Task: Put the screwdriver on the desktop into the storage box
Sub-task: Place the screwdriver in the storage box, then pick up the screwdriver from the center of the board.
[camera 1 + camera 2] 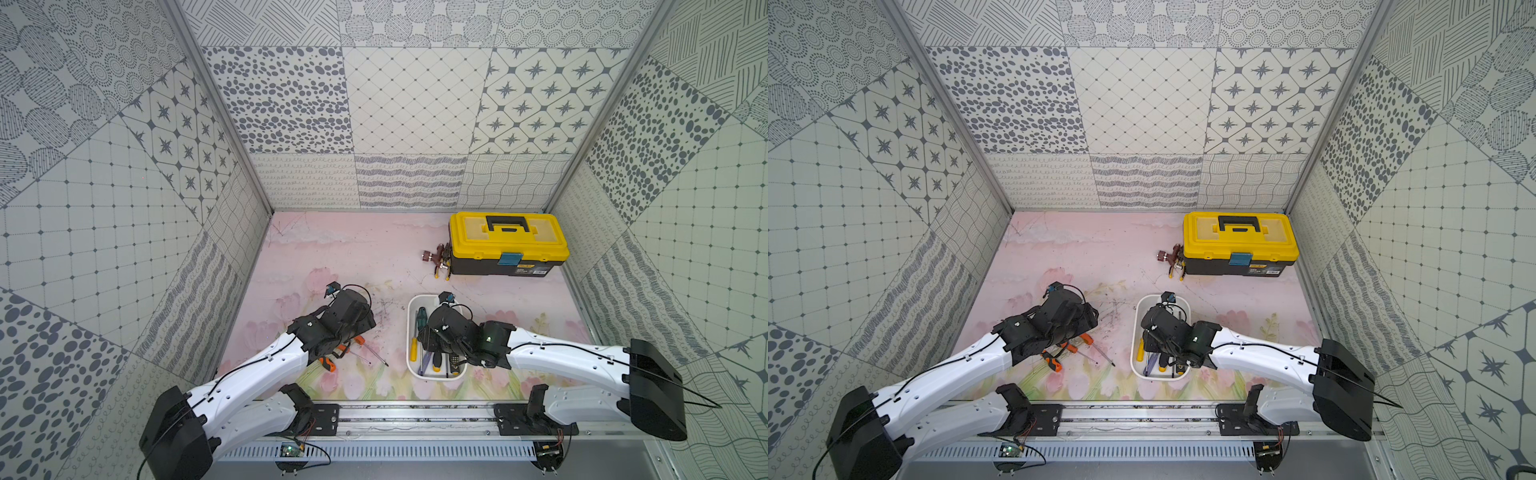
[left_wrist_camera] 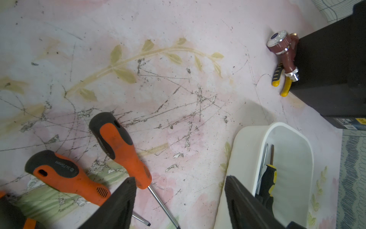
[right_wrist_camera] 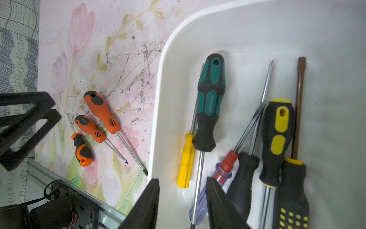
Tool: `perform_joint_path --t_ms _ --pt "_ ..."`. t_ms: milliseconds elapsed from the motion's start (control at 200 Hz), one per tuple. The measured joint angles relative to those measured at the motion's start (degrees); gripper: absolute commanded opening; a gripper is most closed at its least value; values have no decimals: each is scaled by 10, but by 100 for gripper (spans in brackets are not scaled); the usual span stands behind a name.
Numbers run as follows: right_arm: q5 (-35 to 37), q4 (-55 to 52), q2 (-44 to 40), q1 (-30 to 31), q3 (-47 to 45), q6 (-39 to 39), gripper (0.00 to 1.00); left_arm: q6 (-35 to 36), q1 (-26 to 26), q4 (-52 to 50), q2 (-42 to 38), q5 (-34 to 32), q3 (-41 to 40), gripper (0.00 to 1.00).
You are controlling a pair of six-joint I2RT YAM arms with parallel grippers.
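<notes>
Jaws apart, empty, on left gripper point(image 2: 179, 178) and right gripper point(image 3: 182, 180). Largest orange screwdriver point(image 3: 102, 113) flat on tabletop point(image 2: 178, 59) near front edge, axis diagonal, tip toward storage box point(image 3: 257, 29).

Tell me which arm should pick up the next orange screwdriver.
Left. The left gripper hangs open beside the orange screwdrivers on the desktop; the right gripper is over the storage box.
</notes>
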Motion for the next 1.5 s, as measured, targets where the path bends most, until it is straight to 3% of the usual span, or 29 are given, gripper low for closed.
perform_joint_path --t_ms 350,590,910,1176,1501 --pt "4 -6 -108 2 -15 -36 41 -11 19 -15 63 -2 8 69" --pt "5 -18 -127 2 -33 -46 38 -18 25 -21 121 -2 26 66" --pt "10 -27 -145 2 -46 -45 36 -32 33 -29 126 -12 17 65" --pt "12 -28 -148 2 -50 -45 32 -43 39 -20 152 -8 1 44" --pt "12 -33 -166 2 -60 -43 31 -44 40 5 185 9 -13 47"
